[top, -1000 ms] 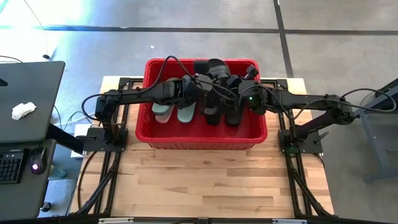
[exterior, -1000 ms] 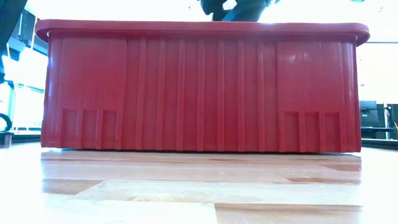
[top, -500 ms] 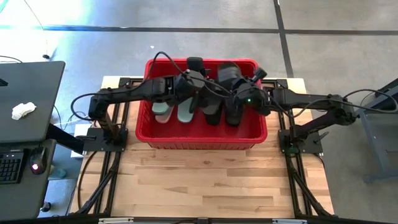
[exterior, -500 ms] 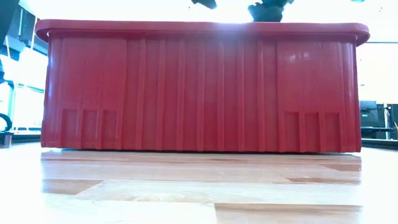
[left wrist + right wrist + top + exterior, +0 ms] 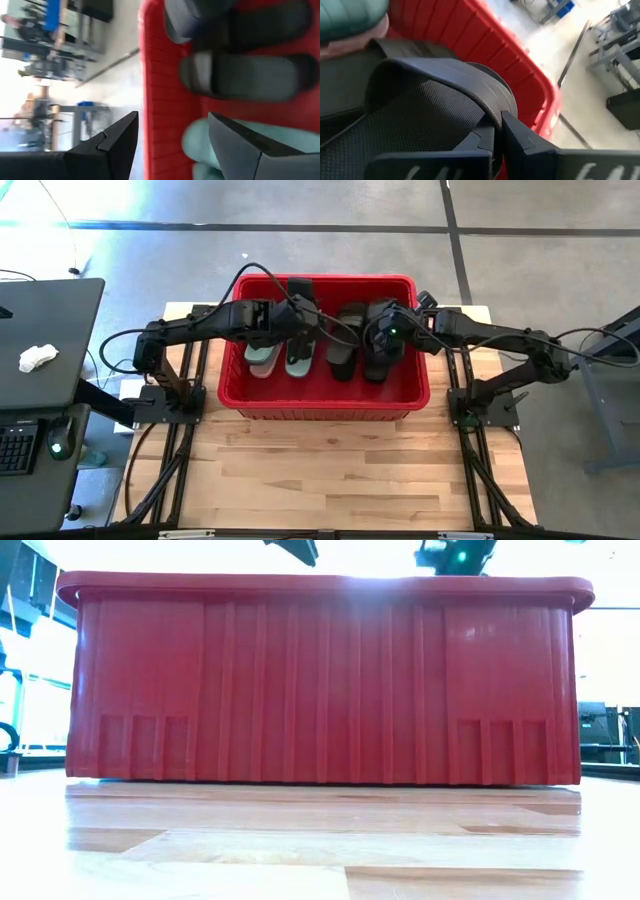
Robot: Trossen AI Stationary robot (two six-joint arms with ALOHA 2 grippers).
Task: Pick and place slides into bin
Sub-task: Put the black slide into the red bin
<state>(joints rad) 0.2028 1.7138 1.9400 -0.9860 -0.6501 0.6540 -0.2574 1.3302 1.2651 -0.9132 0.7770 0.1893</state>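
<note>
left arm: reaches in from 9 o'clock, left gripper (image 5: 300, 300) partly open, holding nothing | right arm: reaches in from 3 o'clock, right gripper (image 5: 378, 340) closed

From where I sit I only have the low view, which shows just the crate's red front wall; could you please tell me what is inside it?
Observer: A pair of green sandals lies in the left half of the crate, with black sandals beside them on the right.
Operator: Thank you. Is the left gripper carrying anything?
Observer: No, the left gripper is open and empty over the crate.
Operator: And the right gripper?
Observer: The right gripper is shut on the strap of a black sandal inside the crate.
</note>
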